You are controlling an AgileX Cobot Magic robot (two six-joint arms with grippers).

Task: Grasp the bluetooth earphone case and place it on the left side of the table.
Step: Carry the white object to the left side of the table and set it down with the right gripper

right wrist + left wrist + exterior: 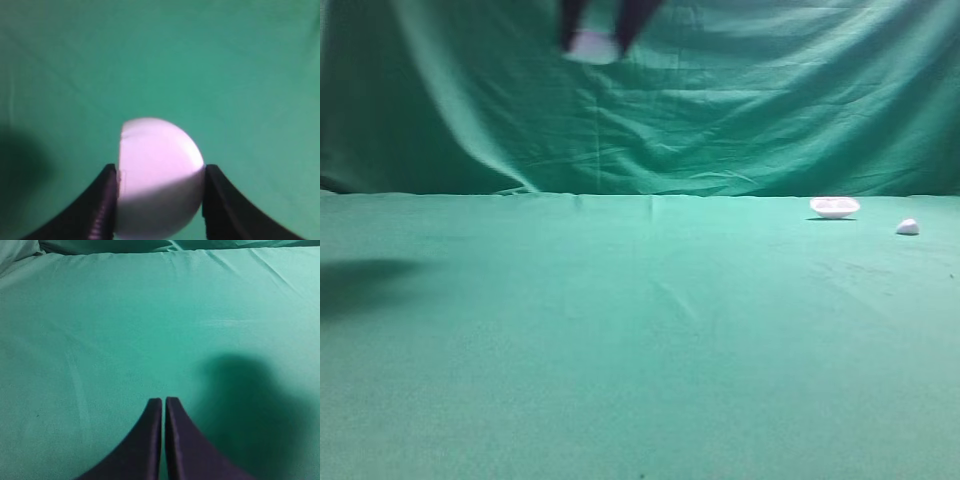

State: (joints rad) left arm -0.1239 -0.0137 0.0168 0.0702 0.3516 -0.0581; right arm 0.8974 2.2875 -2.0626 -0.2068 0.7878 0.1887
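Observation:
My right gripper is shut on the white rounded bluetooth earphone case and holds it above the green table. In the exterior high view this gripper shows at the top, left of the middle, high above the table, with the case blurred between its dark fingers. My left gripper is shut and empty, its two dark fingers pressed together over bare green cloth. It does not show in the exterior high view.
A flat shallow white dish lies at the back right of the table. A tiny white lump lies just right of it. A draped green backdrop hangs behind the table. A dark shadow falls on the left side.

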